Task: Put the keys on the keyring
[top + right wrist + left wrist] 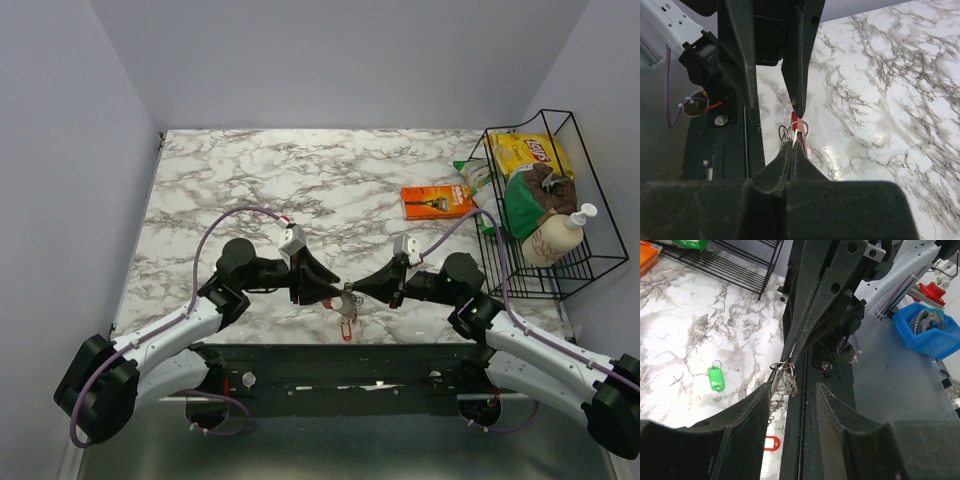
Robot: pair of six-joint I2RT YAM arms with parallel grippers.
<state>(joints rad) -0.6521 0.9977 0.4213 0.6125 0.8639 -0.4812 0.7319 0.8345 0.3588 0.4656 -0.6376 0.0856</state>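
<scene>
My right gripper (354, 290) (796, 145) is shut on the keyring (799, 131) (785, 376), a small cluster of thin wire loops held above the table's near edge. A red key tag (346, 329) (771, 443) hangs below it. My left gripper (328, 294) (794, 388) faces it from the left and is open. Its left fingertip (765, 392) sits right beside the loops, which are between the jaws. In the right wrist view one left finger (799, 95) ends just above the ring. A green key tag (716, 378) lies alone on the marble.
An orange packet (437, 201) lies at the back right. A black wire rack (590, 262) holds a yellow chips bag and a soap bottle. The black base rail (340, 358) runs along the near edge. A blue bin (925, 332) of metal parts sits off the table.
</scene>
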